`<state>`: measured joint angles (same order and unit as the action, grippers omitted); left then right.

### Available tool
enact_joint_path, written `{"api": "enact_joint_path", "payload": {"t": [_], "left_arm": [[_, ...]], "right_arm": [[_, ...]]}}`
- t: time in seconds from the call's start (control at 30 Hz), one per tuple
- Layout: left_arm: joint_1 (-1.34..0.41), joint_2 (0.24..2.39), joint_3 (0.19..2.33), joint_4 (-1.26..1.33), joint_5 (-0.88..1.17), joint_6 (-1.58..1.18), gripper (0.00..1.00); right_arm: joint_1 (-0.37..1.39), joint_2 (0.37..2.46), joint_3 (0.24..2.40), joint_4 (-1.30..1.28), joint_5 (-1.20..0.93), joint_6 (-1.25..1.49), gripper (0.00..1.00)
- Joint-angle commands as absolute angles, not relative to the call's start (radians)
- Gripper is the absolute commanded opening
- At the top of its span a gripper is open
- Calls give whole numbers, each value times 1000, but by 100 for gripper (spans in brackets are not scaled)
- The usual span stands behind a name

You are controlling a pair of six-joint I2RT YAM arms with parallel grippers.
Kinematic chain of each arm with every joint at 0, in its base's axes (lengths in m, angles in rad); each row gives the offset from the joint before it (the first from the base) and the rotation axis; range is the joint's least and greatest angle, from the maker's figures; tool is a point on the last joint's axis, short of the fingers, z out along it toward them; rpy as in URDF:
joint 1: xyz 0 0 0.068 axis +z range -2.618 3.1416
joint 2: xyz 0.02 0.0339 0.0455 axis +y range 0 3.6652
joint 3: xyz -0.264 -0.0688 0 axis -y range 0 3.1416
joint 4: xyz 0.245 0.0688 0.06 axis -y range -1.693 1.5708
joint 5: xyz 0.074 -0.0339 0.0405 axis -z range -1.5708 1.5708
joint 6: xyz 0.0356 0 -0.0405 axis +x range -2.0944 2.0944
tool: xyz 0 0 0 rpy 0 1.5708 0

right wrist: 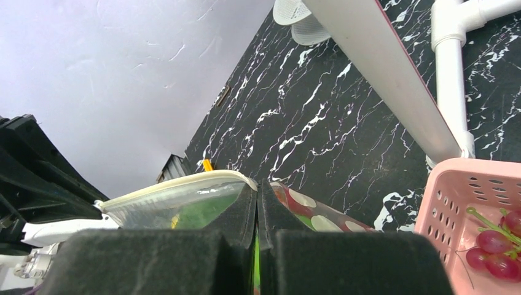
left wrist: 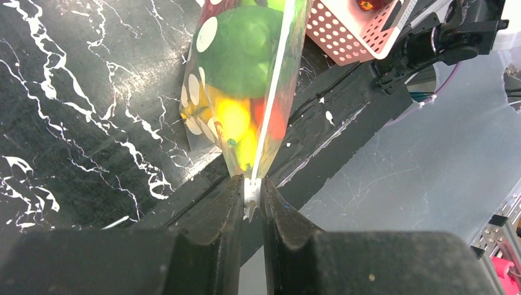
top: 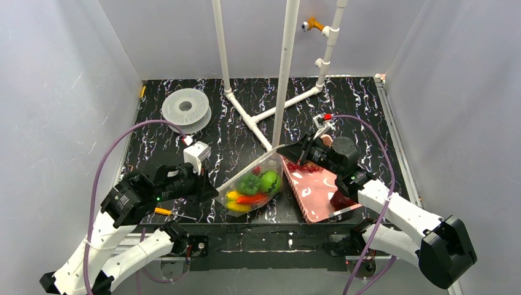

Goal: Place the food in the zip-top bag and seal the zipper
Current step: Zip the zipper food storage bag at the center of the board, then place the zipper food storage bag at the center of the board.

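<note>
The left gripper (left wrist: 252, 195) pinches the zip-top bag (top: 265, 167) at its 8 o'clock end. The right gripper (right wrist: 257, 200) clamps its 2 o'clock end

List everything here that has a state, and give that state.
zip-top bag, stretched between both grippers, filled.
zipper, looks closed where visible; full length unclear.
food, green, yellow and red pieces inside the bag.
left gripper, shut on the bag's zipper end.
right gripper, shut on the bag's opposite edge.
pink basket, open side up, red grapes inside.
</note>
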<state>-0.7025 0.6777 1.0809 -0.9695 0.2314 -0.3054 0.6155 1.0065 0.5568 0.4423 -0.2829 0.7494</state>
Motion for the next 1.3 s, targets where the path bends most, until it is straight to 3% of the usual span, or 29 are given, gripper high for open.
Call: {"api": "enact_joint_path", "payload": {"t": [0.0,0.2,0.3,0.47,0.63,0.73,1.03,1.27], "left_arm": [[-706,647,1098,-1121,186,-338,0],[-707,629,1097,-1120,131,-367,0],[-707,645,1108,-1112,89,-376,8],[-707,663,1122,-1092,15,-387,28],[-706,628,1159,-1082,-108,-401,60],[-707,584,1189,-1088,-173,-411,70],[-707,493,1247,-1092,-245,-426,78],[-706,484,1251,-1105,-244,-428,80]], "right_arm": [[591,994,577,459,-194,715,1],[596,1009,608,443,-237,686,1],[621,1009,644,390,-222,641,1],[717,1024,720,289,-121,555,1],[829,1068,815,218,-8,476,1],[906,1132,900,155,105,409,1],[1116,1410,1202,24,363,238,1],[1157,1658,1476,-97,358,188,1]]}}
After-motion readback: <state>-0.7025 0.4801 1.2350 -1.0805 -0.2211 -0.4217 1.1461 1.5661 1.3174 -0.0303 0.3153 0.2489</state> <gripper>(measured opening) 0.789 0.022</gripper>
